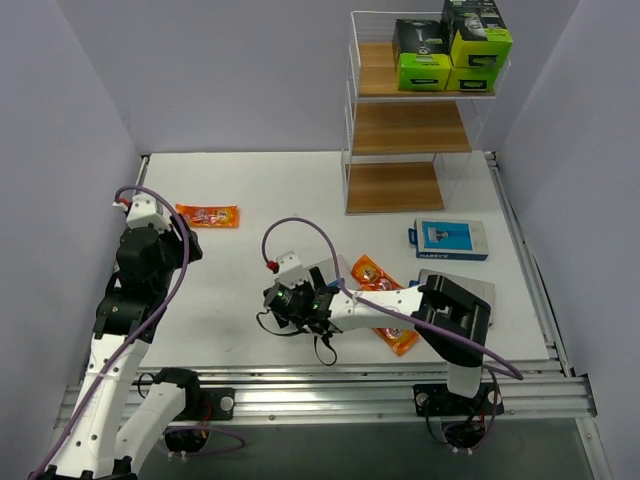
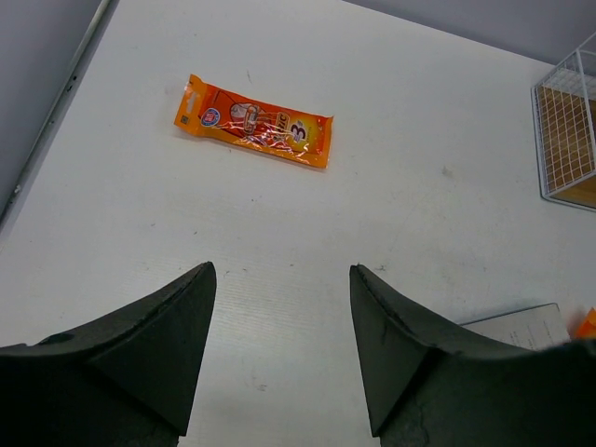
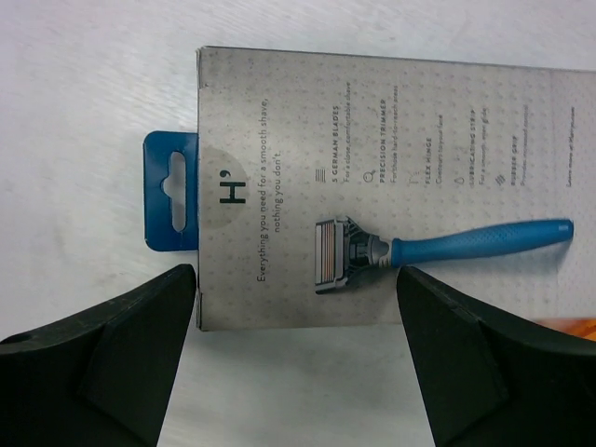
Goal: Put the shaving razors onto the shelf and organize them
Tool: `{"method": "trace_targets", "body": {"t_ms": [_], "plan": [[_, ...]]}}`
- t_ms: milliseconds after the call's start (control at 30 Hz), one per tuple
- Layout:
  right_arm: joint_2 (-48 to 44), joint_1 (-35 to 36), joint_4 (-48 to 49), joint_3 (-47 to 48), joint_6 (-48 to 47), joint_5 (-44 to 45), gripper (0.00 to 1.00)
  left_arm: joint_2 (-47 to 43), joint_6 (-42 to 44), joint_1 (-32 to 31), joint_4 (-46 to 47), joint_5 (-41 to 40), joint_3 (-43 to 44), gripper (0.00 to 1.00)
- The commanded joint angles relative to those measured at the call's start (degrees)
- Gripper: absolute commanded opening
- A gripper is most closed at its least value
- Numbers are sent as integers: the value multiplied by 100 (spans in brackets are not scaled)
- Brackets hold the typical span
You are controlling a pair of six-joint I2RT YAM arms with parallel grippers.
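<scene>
The shelf [image 1: 410, 130] stands at the far right with black-and-lime razor boxes [image 1: 450, 45] on its top board. An orange razor packet [image 2: 253, 121] lies flat ahead of my left gripper [image 2: 281, 267], which is open with only bare table between its fingers. In the top view that packet [image 1: 207, 215] lies just right of the left gripper [image 1: 160, 228]. My right gripper [image 3: 296, 270] is open above the near edge of a grey card picturing a blue razor [image 3: 391, 186], at table centre [image 1: 300, 303]. A blue card [image 1: 447, 239] lies before the shelf.
Two more orange packets [image 1: 370, 272] [image 1: 398, 335] lie beside the right forearm. Another grey card [image 1: 472, 287] shows behind the right arm's elbow. Purple walls close in the table [image 1: 250, 190] on the left, back and right. The shelf's two lower boards are bare.
</scene>
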Motion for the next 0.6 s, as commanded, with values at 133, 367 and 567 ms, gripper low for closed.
{"method": "trace_targets", "body": {"t_ms": [133, 367, 567], "plan": [[-968, -67, -251, -447, 30, 144, 88, -9, -19, 0, 101, 90, 182, 76], [-1873, -295, -84, -868, 293, -58, 87, 9, -19, -8, 118, 187, 165, 86], [-2418, -804, 461, -1799, 671, -611, 54, 26, -10, -44, 136, 231, 147, 88]]}}
